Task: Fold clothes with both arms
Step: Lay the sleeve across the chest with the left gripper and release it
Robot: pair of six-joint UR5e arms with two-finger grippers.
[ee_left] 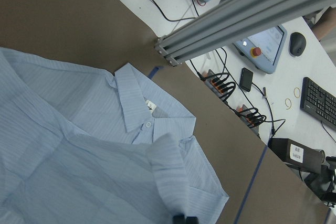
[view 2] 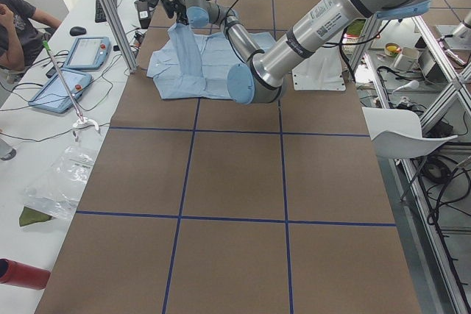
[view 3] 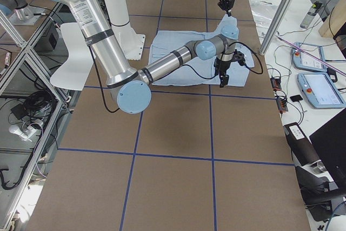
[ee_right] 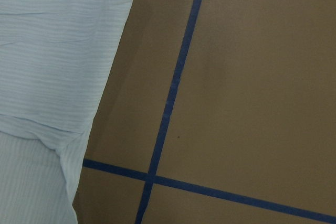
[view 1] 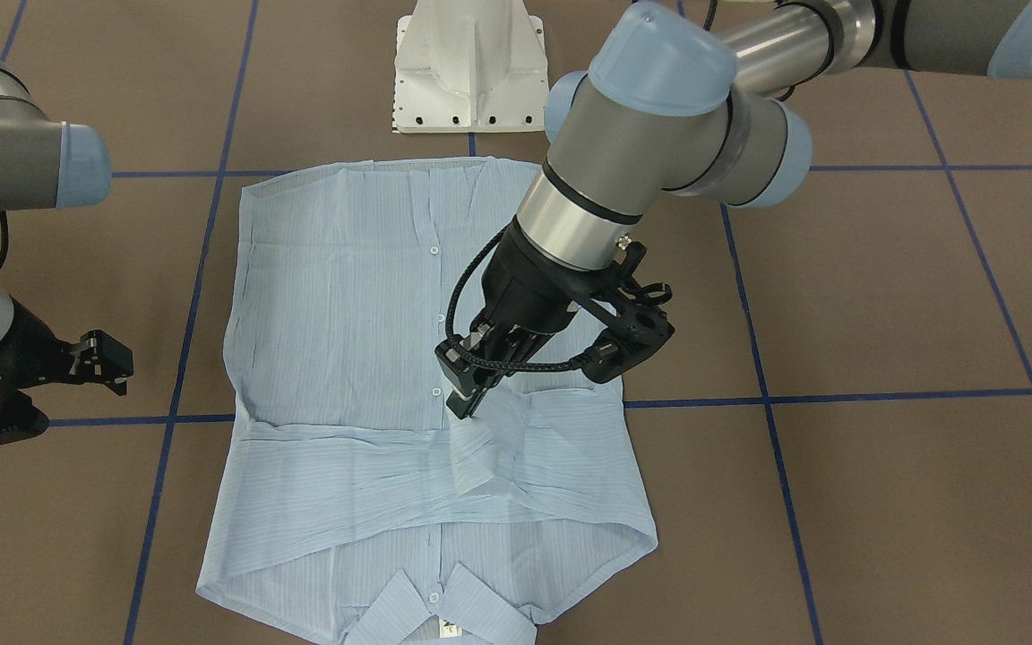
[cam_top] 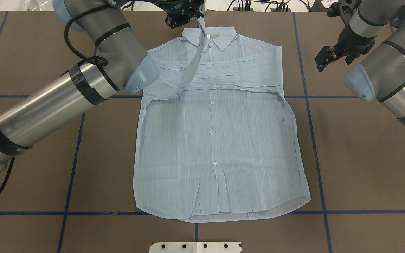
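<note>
Left gripper (view 1: 469,405) is mostly cut off in the overhead view, but front-on it's clamped tight on a sleeve (cam_top: 198,42) lifted off the shirt (cam_top: 216,147), which lies flat mid-table (cam_top: 364,158). Right gripper (cam_top: 332,56) hangs spread and empty just off the shirt's edge, a wide stretch of table on its outer side

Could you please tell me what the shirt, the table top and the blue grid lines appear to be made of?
The shirt looks like thin woven cloth, perhaps cotton: matte, creased, sheer enough that folded layers show through. The table top looks like matte brown board or mat; I cannot tell which. The blue grid lines are probably tape: thin flat strips that cross.
</note>
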